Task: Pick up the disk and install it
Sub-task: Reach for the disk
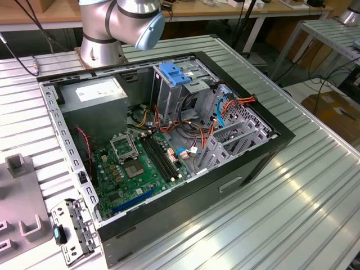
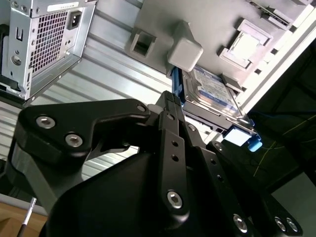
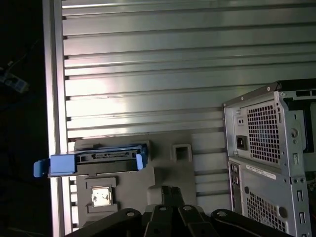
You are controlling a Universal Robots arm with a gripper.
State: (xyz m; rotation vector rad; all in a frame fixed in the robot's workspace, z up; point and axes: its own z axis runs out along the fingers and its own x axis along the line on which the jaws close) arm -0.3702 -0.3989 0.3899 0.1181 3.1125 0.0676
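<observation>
The disk (image 2: pixel 212 89) stands upright on a grey fixture plate (image 2: pixel 158 19), white-and-blue label facing sideways, with blue plastic rails along its sides. In the first wrist view the disk (image 3: pixel 98 160) is edge-on, its connector side facing the camera, close to the table's edge. My gripper (image 2: pixel 170 98) hangs above the plate, just short of the disk and not touching it. Its fingers are shut together with nothing between them, and the gripper (image 3: pixel 170 190) lines up beside the disk's end. The open computer case (image 1: pixel 169 140) holds a blue-handled drive cage (image 1: pixel 174 73).
The case's perforated rear panel (image 3: pixel 266 133) stands close to the fixture plate (image 3: pixel 168 163). The ribbed metal table (image 1: pixel 292 208) drops off just past the disk. A small metal bracket (image 1: pixel 70 230) lies at the case's near corner. The arm's base (image 1: pixel 101 45) stands behind the case.
</observation>
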